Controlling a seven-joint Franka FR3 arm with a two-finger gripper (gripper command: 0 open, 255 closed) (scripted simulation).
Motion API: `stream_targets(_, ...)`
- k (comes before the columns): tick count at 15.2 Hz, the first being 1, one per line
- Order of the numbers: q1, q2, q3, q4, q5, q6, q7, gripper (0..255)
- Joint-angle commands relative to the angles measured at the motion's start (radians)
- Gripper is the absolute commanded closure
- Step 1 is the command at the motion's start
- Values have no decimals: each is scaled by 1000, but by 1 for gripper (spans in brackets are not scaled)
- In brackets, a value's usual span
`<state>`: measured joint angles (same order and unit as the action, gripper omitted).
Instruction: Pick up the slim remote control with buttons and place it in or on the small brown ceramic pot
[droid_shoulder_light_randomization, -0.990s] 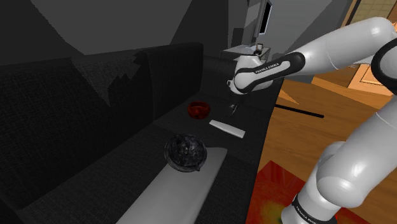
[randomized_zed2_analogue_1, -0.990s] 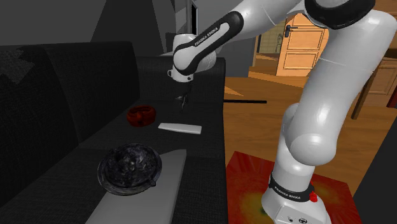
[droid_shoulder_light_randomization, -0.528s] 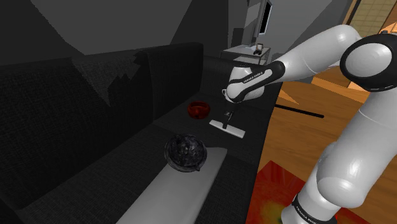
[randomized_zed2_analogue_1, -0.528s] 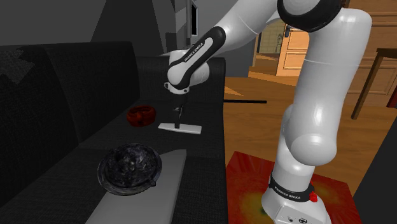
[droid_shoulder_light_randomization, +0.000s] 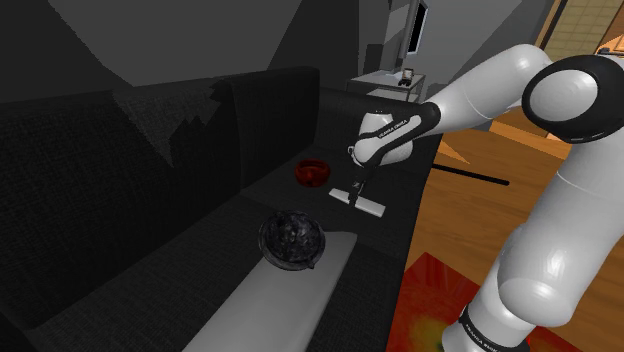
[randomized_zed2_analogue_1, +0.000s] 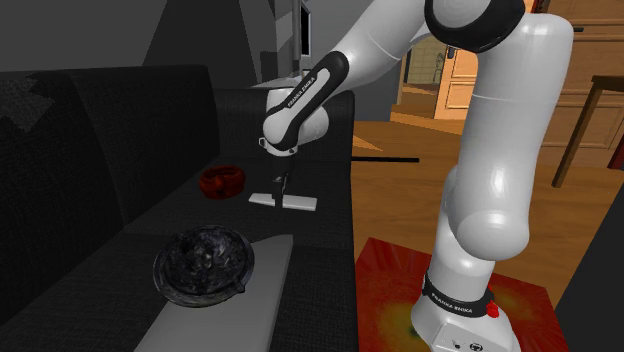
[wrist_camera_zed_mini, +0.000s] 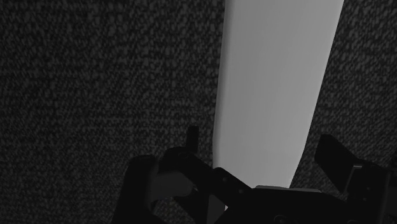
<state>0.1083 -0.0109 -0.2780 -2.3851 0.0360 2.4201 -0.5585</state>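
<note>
The end effector (droid_shoulder_light_randomization: 357, 191) has descended since half a second ago and now sits low over the pale slim remote (droid_shoulder_light_randomization: 368, 207). Its fingers (wrist_camera_zed_mini: 191, 140) are spread apart on either side of the remote, clamping nothing. The remote lies unmoved on the dark sofa seat (droid_shoulder_light_randomization: 275, 198). In the shoulder view the small red-brown pot (droid_shoulder_light_randomization: 312, 172) stands at 10 o'clock from it.

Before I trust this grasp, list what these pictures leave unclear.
- The remote: one end is cut off by the wrist view's edge, the other is hidden by the gripper; buttons not discernible.
- The pot: too small in the shoulder view to see its inside.
</note>
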Motion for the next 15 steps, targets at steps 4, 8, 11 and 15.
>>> stream_targets(4, 0, 1, 0, 0, 0, 1, 0, 255)
stream_targets(8, 0, 1, 0, 0, 0, 1, 0, 255)
stream_targets(11, 0, 1, 0, 0, 0, 1, 0, 255)
stream_targets(15, 0, -19, 0, 9, -9, -27, 7, 255)
